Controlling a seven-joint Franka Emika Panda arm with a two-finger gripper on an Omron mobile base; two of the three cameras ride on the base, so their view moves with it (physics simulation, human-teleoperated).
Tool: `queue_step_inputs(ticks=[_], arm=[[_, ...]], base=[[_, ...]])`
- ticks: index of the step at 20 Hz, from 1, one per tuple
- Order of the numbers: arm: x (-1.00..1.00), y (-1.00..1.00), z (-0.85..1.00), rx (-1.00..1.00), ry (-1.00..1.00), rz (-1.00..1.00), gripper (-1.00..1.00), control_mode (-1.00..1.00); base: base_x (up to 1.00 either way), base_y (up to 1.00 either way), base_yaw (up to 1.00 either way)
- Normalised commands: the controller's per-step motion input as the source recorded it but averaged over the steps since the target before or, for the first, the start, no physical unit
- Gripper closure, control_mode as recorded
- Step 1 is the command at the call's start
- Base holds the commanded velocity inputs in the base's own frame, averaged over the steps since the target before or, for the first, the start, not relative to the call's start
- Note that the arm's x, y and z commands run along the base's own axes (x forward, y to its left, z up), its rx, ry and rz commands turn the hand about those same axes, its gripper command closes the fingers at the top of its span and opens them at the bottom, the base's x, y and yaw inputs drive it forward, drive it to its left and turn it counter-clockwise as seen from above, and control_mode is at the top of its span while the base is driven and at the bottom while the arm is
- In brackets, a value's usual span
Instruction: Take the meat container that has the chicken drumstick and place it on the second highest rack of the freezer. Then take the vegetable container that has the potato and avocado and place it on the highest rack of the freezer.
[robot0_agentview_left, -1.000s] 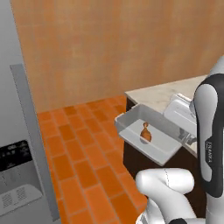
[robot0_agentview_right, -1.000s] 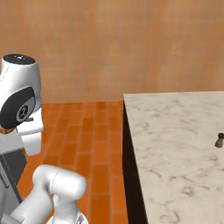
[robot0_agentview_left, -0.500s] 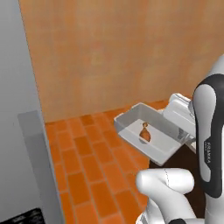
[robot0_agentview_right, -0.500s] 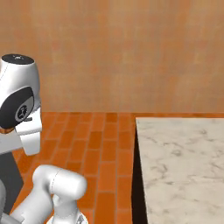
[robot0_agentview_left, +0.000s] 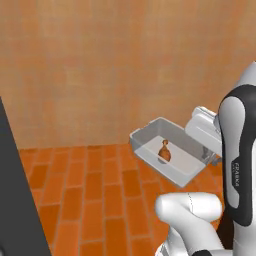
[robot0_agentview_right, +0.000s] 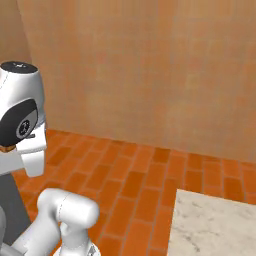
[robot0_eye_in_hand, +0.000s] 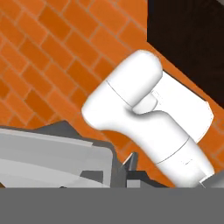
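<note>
Whole scene has swung since the earlier frames: the base has turned, so this is camera motion, not the things moving. The dark bench front that sat below the container is gone from the left base view, and the marble-topped bench (robot0_agentview_right: 215, 225) has slid to the lower right corner of the right base view.

The shallow pale grey rectangular meat container (robot0_agentview_left: 175, 162) hangs in the air above the orange brick floor (robot0_agentview_left: 95, 195), carried at its right end by the tool (robot0_agentview_left: 210, 155). Container sits slightly tilted, its near right corner lowest in the picture. One brown chicken drumstick (robot0_agentview_left: 164, 151) lies inside, near the middle of the tray, just left of the tool.

Tool's jaws are hidden behind the container wall and the white wrist (cannot tell their exact spread), but the container is off any surface, so it is clamped on the rim.

Hand view: the container's grey rim (robot0_eye_in_hand: 57, 151) runs along the lower left, brick floor beyond it.

Dark grey freezer door edge (robot0_agentview_left: 17, 200) at far left of the left base view, well apart from the tool.
</note>
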Motion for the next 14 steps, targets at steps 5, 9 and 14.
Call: queue_step_inputs(ticks=[5, 9, 14], arm=[[0.00, 0.00, 0.00, 0.00, 0.00, 0.00, 1.00, 1.00], [0.00, 0.00, 0.00, 0.00, 0.00, 0.00, 1.00, 1.00], [0.00, 0.00, 0.00, 0.00, 0.00, 0.00, 1.00, 1.00]], base=[[0.87, 0.00, 0.64], [0.20, 0.00, 0.79], [0.10, 0.00, 0.85]])
